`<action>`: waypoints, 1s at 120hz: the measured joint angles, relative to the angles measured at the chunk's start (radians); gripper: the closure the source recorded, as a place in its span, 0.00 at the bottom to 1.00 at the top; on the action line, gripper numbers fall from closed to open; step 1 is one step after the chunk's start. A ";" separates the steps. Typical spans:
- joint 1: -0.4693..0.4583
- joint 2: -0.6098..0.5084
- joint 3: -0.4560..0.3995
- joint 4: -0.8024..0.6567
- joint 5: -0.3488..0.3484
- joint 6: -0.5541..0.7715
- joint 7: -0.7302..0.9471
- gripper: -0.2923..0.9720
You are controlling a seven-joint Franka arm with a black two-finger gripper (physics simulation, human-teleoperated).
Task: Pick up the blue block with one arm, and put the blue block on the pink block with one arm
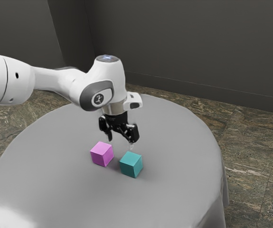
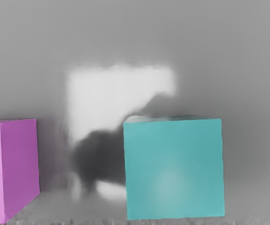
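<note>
A teal-blue block [image 1: 131, 165] rests on the round grey table [image 1: 55, 190], with a pink block [image 1: 101, 153] close beside it toward the exterior view's left; a narrow gap separates them. My black gripper [image 1: 121, 138] hangs a little above the table, just behind and above the two blocks, pointing down. Its fingers stand apart and hold nothing, so it is open. In the wrist view the blue block [image 2: 173, 168] looms large under the hand and the pink block [image 2: 10, 168] sits off to its side, both flat on the grey cloth.
The grey cloth drapes over the table's edge [image 1: 221, 185] at the exterior view's right, above a stone-patterned floor [image 1: 255, 142]. A dark wall [image 1: 198, 42] stands behind. My hand's shadow [image 2: 97, 159] lies on the cloth between the blocks.
</note>
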 joint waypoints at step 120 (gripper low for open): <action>0.009 0.163 -0.040 -0.017 0.103 0.173 -0.236 0.23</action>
